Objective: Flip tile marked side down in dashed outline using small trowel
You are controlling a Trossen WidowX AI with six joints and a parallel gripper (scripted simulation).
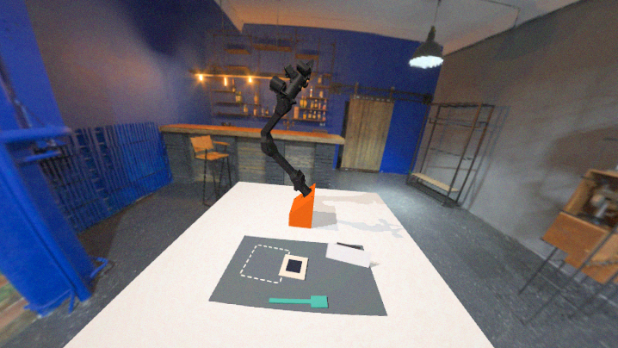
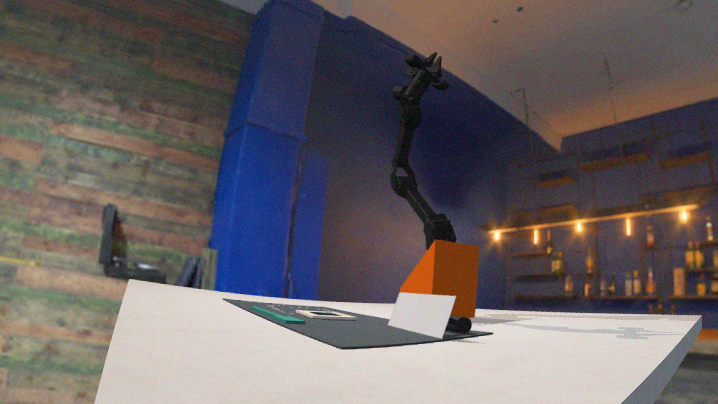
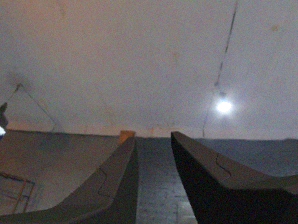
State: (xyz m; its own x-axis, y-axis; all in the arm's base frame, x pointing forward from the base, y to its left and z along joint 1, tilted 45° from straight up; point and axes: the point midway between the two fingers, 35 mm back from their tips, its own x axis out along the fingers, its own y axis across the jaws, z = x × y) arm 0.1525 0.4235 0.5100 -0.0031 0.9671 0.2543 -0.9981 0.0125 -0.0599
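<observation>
Tile (image 1: 285,274) (image 2: 331,316) mark up, no readable txt/labels.

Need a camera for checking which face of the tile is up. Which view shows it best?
Top: the tile lies wholly in sight there, dark square upward. Exterior catches it only edge-on, square foreshortened. Wrist doesn't show it.

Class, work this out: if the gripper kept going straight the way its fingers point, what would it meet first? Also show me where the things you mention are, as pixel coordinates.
Probably nothing nearby: the gripper (image 1: 309,68) (image 2: 435,59) (image 3: 153,140) points upward, its way apparently free toward ceiling or wall; depth is unclear.
</observation>
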